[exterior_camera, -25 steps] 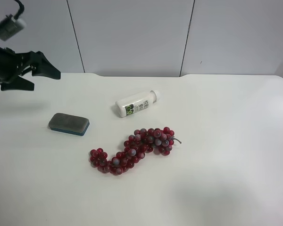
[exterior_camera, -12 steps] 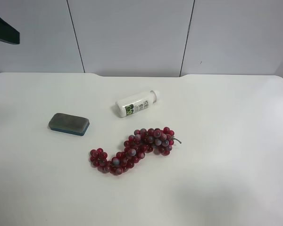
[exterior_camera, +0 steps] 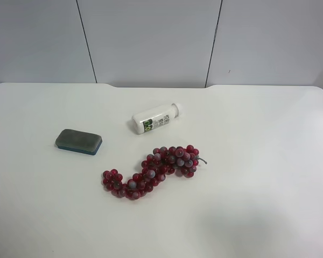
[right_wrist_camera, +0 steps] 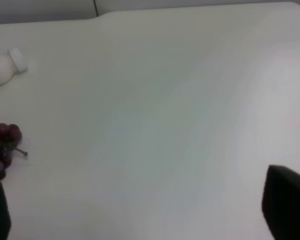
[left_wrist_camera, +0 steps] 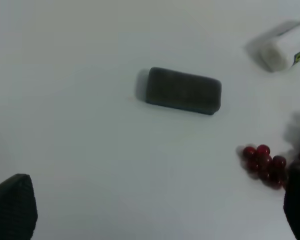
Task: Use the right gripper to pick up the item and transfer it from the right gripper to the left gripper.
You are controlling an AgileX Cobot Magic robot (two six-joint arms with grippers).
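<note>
While both end effectors (right_wrist_camera: 140, 212) (left_wrist_camera: 155, 210) hang wide open and hold nothing, the item (exterior_camera: 78, 141) lies flat on the desk (exterior_camera: 258, 161) beside the grapes (exterior_camera: 151, 172).

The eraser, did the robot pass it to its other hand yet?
It's hard to tell. The eraser lies flat on the table, apart from the grapes and the bottle. Nothing is in hand: the left tool and the right tool both look open and empty. Any pickup and handover can't be confirmed.
</note>
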